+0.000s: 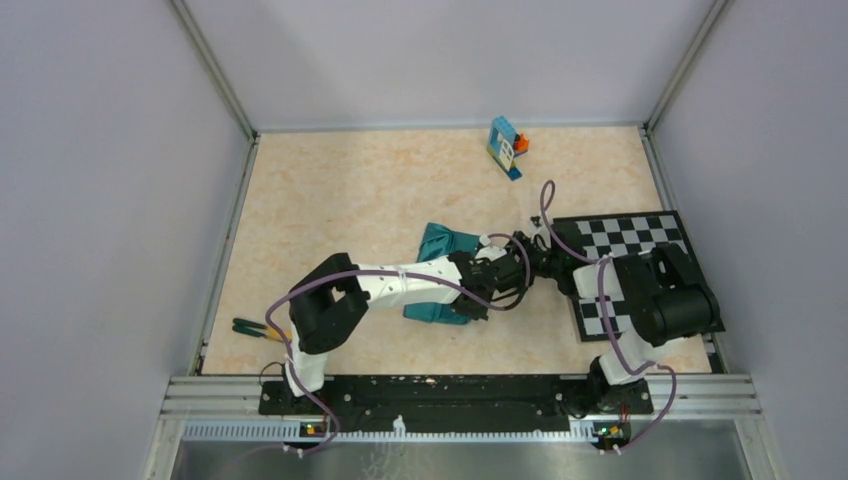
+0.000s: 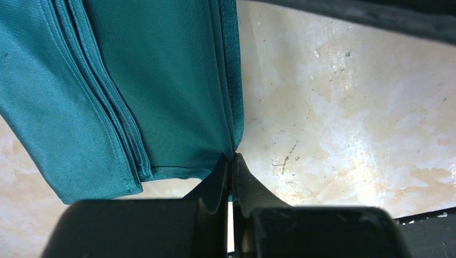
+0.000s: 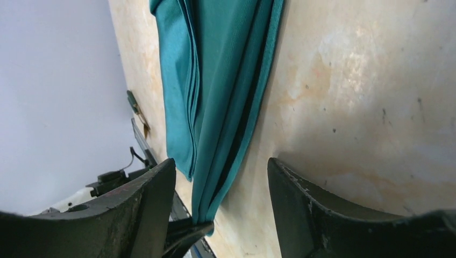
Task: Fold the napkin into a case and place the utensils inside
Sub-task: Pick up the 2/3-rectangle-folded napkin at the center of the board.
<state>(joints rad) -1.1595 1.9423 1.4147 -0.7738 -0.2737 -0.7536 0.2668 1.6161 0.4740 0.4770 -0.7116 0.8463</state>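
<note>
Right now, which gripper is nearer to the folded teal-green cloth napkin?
Left. The left gripper pinches a corner of the napkin; the right gripper hangs open above that corner.

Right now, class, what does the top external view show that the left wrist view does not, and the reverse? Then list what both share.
Only top external: the blocks at the far edge, the checkerboard mat on the right, the utensils at the near left.
Only left wrist: a close look at the left gripper shut on the napkin's hemmed corner, and the stacked fold layers.
Both: the napkin and the table.
</note>
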